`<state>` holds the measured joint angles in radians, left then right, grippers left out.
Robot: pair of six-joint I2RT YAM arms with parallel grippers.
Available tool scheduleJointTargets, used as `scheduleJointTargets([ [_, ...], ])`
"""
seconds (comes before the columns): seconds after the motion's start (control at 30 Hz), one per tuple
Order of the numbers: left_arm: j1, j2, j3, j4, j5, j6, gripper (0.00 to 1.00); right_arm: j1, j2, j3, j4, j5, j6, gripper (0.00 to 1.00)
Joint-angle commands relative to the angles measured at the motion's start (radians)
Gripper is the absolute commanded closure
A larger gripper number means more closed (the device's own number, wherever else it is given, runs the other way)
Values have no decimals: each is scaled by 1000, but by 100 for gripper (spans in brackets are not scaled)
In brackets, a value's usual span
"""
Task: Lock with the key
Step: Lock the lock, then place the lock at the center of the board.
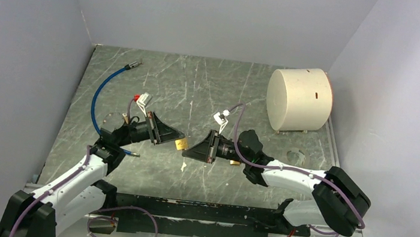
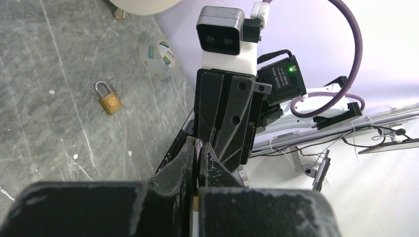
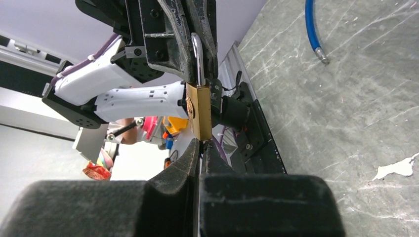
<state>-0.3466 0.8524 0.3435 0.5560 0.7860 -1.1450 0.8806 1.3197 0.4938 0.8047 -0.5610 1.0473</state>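
Brass padlock is hanging above the desk, left jaws pinching its shackle, right jaws pressing together under its base, key hidden; twisting off-axis is probably risking a slip.

Tally: two brass padlocks with steel shackles are counted – gripped padlock, loose padlock. Two white-and-black arms are seen – left arm, right arm – each ended by one black two-finger gripper: left gripper, right gripper. One white cylindrical drum, one blue flexible hose, one clear tape roll and one white scrap are logged.
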Motion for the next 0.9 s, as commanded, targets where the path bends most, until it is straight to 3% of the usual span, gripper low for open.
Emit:
scheduleJointTargets([
  [0.0,49,-23,46,93,-94,13,97,24,-27,-63,55,-134,33,100],
  [0.23,60,13,47,164,-37,-1,97,24,-51,-70,64,-150,44,100],
  [0.43,61,30,46,175,-27,2,97,24,-109,-39,-117,-92,-33,100],
  [0.53,61,31,55,105,-24,32,97,24,-157,-16,-317,45,-93,100],
  [0.67,56,54,82,-209,-46,206,97,22,-266,-36,-572,373,-102,100],
  [0.87,-18,188,43,-153,-38,193,97,4,-352,-49,-775,568,-63,100],
])
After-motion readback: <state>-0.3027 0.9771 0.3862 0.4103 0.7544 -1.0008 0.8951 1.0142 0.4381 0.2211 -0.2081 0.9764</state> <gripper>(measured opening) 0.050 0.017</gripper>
